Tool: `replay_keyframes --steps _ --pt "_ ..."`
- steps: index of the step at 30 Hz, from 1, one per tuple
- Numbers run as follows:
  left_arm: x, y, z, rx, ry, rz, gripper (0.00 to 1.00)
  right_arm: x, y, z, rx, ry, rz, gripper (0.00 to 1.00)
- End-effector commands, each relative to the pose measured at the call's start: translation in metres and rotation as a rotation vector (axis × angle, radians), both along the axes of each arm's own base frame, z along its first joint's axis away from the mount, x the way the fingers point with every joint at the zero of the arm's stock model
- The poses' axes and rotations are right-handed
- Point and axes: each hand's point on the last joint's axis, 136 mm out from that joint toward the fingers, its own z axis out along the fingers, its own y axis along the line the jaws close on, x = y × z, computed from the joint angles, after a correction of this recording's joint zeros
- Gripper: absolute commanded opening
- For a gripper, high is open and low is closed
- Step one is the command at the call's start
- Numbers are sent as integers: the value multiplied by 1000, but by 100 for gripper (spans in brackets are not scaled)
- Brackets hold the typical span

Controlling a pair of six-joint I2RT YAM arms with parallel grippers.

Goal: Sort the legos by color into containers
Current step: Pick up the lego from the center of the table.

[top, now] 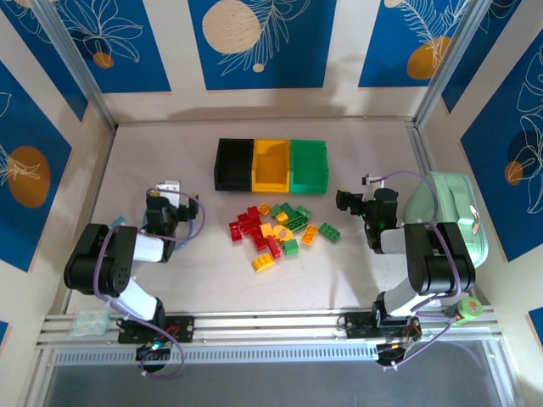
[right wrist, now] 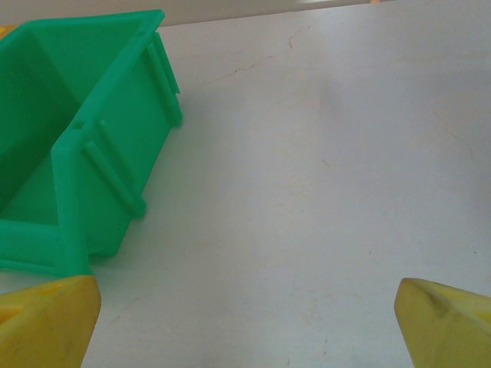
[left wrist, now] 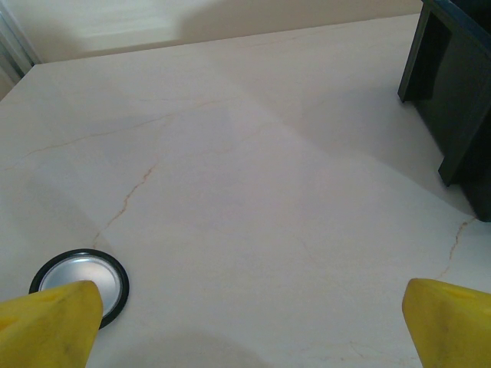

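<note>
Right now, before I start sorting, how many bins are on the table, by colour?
Black bin: 1
Yellow bin: 1
Green bin: 1
Total: 3

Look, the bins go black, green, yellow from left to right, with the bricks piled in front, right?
Not quite: the top view shows black bin, yellow bin, then green bin. The bricks are piled in front.
</note>
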Motion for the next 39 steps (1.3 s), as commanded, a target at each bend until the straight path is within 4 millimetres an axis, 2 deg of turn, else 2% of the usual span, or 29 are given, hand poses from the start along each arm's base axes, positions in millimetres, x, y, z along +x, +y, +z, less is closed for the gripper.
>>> replay_keyframes --steps 1,31,34,37,39 --pt "4 0 10 -5 -26 -12 100 7 1 15 -5 -39 17 99" --pt "4 1 10 -3 -24 -12 100 7 2 16 -8 -44 18 99" --pt "5 3 28 29 -27 29 100 10 10 36 -47 19 27 99" --pt "5 18 56 46 44 165 100 14 24 80 19 113 67 99" --pt "3 29 74 -39 61 271 100 12 41 112 45 98 137 99"
